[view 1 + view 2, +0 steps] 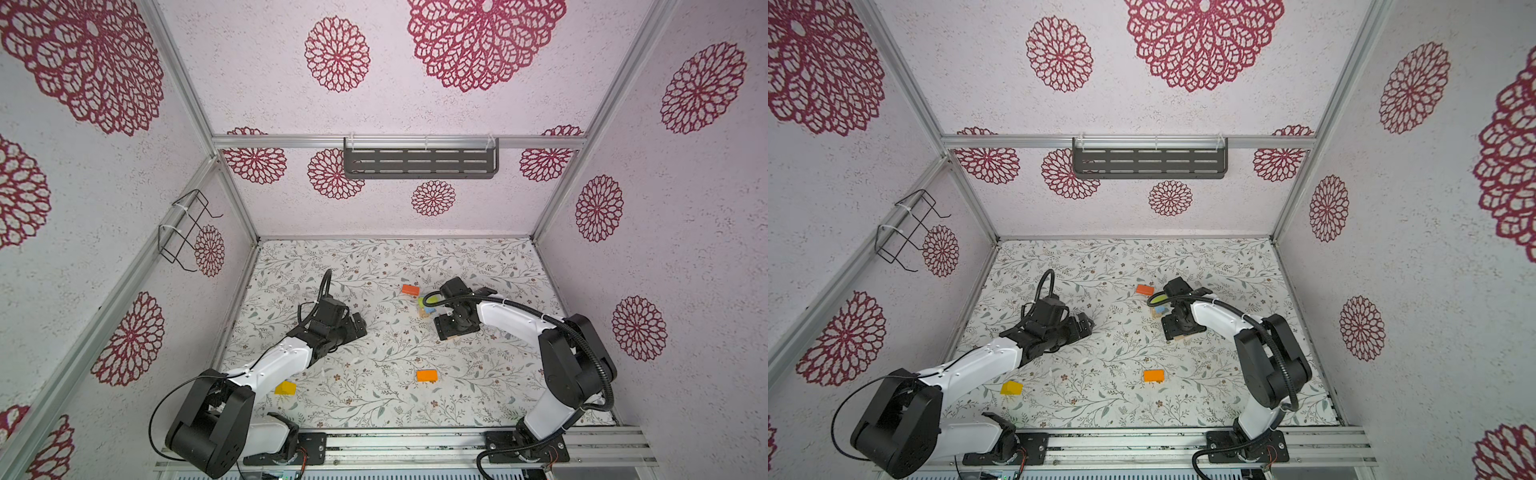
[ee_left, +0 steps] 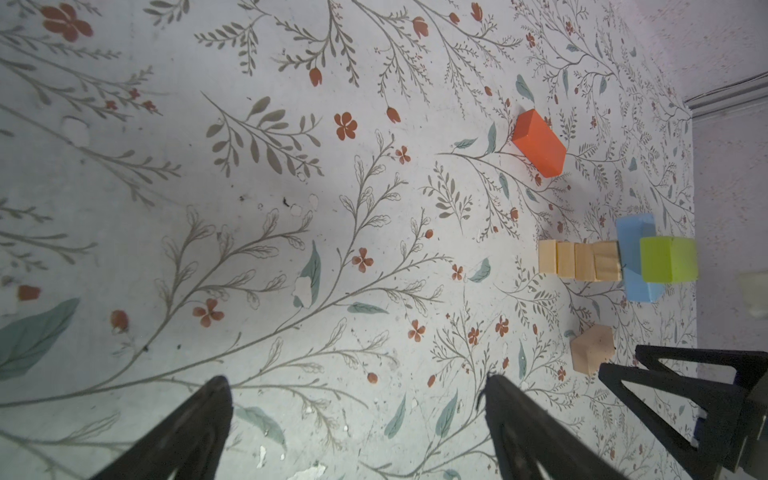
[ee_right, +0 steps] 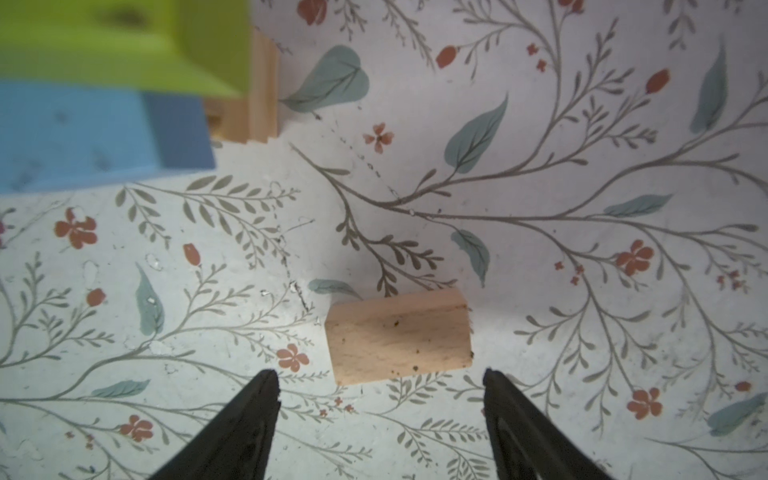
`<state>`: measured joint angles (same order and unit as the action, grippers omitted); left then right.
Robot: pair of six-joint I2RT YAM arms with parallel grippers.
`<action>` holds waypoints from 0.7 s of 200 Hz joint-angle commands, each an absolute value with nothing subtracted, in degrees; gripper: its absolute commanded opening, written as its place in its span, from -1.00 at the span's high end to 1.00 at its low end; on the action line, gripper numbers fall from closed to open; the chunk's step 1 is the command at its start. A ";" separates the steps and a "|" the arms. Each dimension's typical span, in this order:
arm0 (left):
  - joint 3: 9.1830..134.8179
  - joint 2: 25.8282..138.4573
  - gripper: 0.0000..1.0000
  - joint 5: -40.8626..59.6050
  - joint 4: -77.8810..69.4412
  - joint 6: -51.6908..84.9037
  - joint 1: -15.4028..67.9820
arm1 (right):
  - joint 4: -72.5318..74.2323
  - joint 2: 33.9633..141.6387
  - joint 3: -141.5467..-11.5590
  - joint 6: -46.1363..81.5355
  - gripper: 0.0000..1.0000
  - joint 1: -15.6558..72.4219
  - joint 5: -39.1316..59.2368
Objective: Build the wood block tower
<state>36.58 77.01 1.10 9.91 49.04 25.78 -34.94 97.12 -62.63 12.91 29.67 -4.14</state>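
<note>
The right arm (image 1: 511, 320) hides most of the tower (image 1: 431, 299), upright right of the table (image 1: 374, 266)'s middle, nearer the far edge. Right tool (image 3: 379, 376) gapes beside a plain block (image 3: 399, 336) lying crosswise; left tool (image 2: 356, 379) wide, empty.

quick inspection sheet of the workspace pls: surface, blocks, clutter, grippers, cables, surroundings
surface: floral table, print chipped in spots
job's things: tower of four plain cubes, blue block, green block on top; red-orange block beside it; plain block, orange block, yellow block loose
clutter: nothing seen
grippers: left gripper open, empty; right gripper open, fingertips at the plain block, not gripping
cables: black cables looped along both arms
surroundings: patterned walls, slotted shelf, wire rack
</note>
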 commanded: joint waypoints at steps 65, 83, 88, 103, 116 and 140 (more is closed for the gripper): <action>39.80 82.08 -0.95 1.79 8.93 47.29 26.11 | -36.17 100.88 -65.39 9.03 -0.57 27.06 -2.15; 40.50 82.76 -0.95 1.84 9.23 47.02 26.11 | -35.99 101.37 -65.60 8.83 -0.48 26.78 -2.02; 40.67 82.93 -0.95 1.78 9.29 46.94 26.10 | -36.03 101.56 -65.65 8.79 -0.45 26.72 -2.19; 41.11 83.51 -0.95 1.89 9.47 46.85 26.08 | -35.99 102.12 -65.91 8.79 -0.42 26.77 -2.11; 41.39 83.84 -0.95 1.91 9.53 46.85 26.13 | -35.95 102.67 -66.08 8.79 -0.39 26.79 -1.91; 41.66 84.02 -0.95 1.89 9.80 46.85 26.11 | -36.03 103.04 -66.35 8.79 -0.32 26.76 -1.85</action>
